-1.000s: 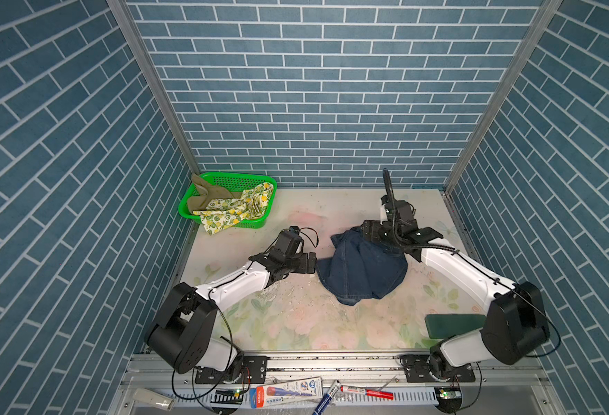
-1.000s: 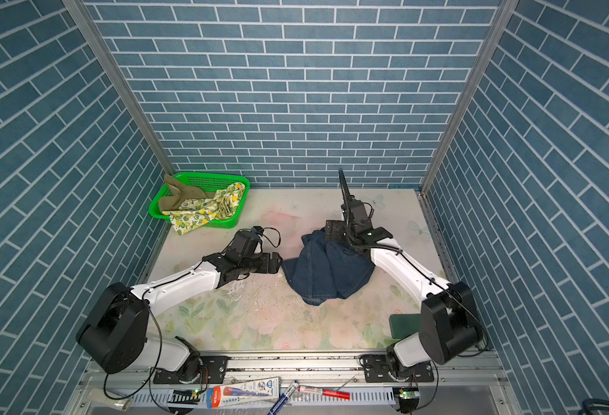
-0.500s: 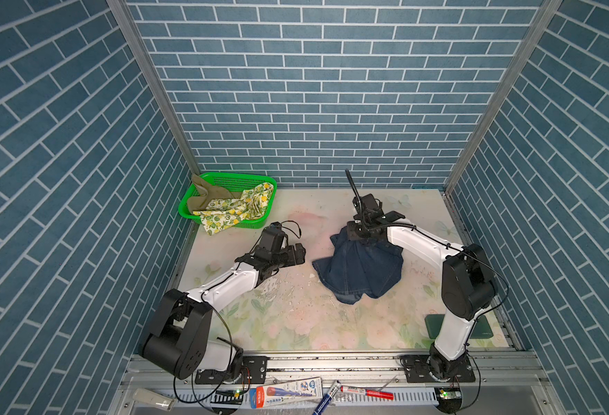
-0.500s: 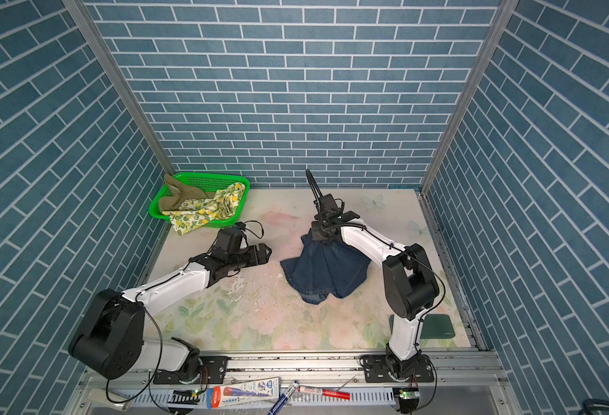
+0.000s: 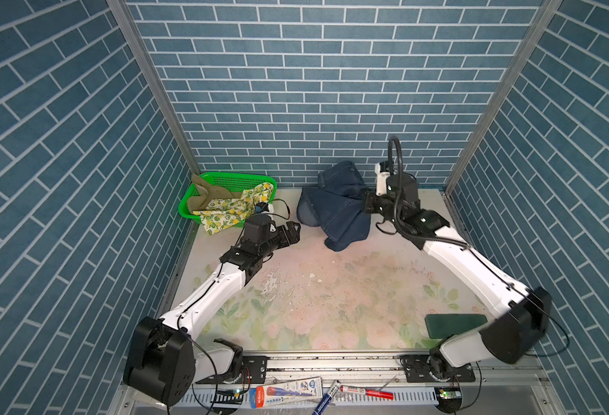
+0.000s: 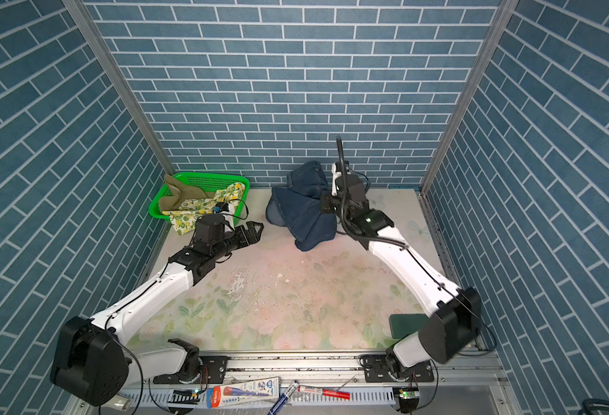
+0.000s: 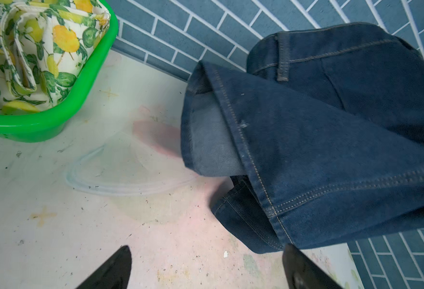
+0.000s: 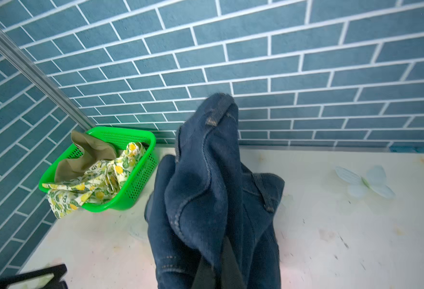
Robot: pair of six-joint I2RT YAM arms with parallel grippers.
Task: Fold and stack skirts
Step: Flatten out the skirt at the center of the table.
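Denim skirt [image 5: 339, 206] hangs bunched from the right gripper [image 5: 367, 204], whose jaws are clamped tight on a fold. The cloth is raised near the back edge of the table [image 5: 332, 305], about midway along; cannot tell whether its lowest fold touches the surface. Left gripper [image 5: 291, 230]: jaws spread wide, holding nothing, well above the table between the denim and the green basket [image 5: 224, 176], touching neither. Basket sits in the back-left corner with the khaki skirt [image 5: 205, 192] inside and the lemon-print skirt [image 5: 225, 212] spilling over its front rim.

Cloth: denim skirt [image 7: 331, 150], matt, coarse weave. Plastic: basket [image 8: 141, 175], glossy green mesh. Scuffed, matt tabletop [image 7: 80, 225].
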